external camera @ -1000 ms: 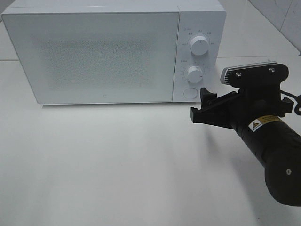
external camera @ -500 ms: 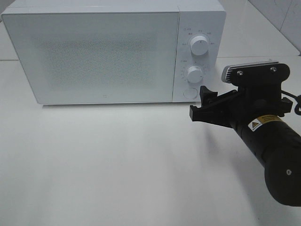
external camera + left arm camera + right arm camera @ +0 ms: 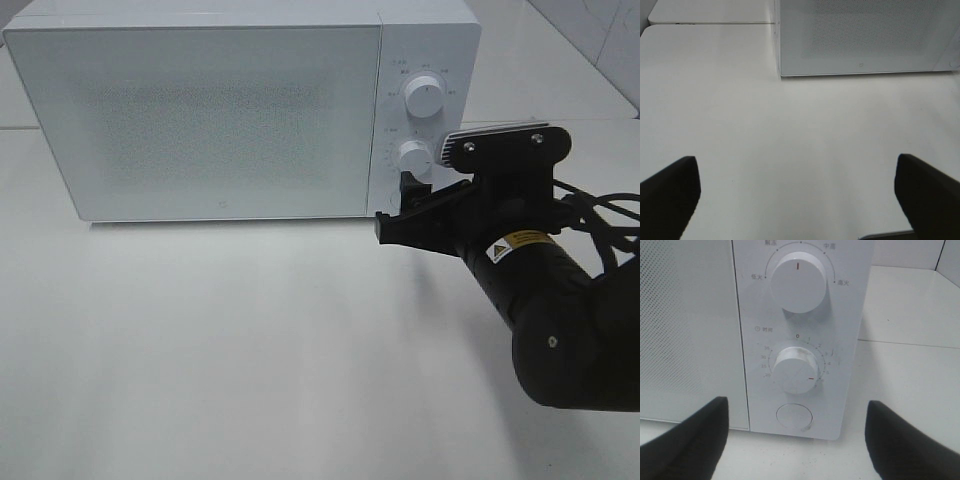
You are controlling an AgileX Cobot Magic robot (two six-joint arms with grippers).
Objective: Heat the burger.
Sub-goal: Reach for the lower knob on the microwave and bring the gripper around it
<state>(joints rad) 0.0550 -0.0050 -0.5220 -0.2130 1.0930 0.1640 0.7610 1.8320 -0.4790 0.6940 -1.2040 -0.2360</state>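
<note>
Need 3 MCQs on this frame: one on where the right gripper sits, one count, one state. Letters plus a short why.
1. Where is the right gripper?
A) at the microwave's control panel
B) on its roof
C) behind it

2. How many knobs are on the panel?
A) one
B) two
C) four

3. The microwave door is:
A) wide open
B) ajar
C) shut

Answers:
1 A: its open jaws stand just in front of the lower knob and the round button.
2 B: the right wrist view shows one knob above the other.
3 C: the door lies flush with the panel.
</note>
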